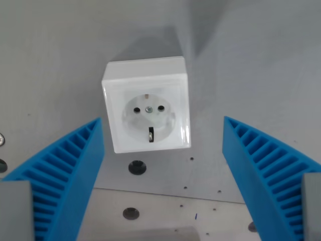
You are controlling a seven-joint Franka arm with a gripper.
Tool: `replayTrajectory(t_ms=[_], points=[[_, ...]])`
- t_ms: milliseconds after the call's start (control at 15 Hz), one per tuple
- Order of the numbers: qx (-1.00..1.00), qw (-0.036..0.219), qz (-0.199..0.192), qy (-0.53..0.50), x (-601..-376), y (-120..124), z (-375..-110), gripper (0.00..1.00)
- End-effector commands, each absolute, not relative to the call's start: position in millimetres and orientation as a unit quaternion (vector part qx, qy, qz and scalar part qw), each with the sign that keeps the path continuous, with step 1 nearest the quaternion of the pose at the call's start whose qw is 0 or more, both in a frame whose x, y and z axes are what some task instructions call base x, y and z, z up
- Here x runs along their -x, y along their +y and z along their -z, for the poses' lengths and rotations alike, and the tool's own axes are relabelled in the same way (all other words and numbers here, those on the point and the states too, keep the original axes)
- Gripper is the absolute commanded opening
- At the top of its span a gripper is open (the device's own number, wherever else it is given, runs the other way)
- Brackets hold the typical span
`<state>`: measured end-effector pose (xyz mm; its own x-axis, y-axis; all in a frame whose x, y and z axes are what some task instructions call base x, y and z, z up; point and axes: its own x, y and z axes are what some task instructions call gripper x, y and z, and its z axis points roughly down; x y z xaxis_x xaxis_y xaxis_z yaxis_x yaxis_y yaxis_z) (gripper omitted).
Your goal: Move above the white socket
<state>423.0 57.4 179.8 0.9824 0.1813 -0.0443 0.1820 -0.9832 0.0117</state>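
Note:
The white socket [147, 104] is a square box with a round two-hole outlet on top, standing on a grey metal plate [55, 60] in the upper middle of the wrist view. My gripper [163, 123] is open and empty, looking down on it. Its two blue ribbed fingers [67, 165] come up from the lower left and lower right, and the socket's lower part lies between the fingertips. The fingers do not touch the socket.
The grey plate has several bolt holes below the socket, one of them [137, 167] just under it. A plate edge [165, 195] runs across the lower part of the view. A screw [1, 139] shows at the left edge.

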Motion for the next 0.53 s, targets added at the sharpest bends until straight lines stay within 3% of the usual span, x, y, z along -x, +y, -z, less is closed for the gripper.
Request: replayTrajectory(t_ms=[67, 533], points=[[-0.992, 0.019, -0.033, 0.121, -416.4, 60.5, -171.9, 1.0], [-0.992, 0.021, -0.033, 0.117, -413.2, 65.4, -162.3, 1.0]])
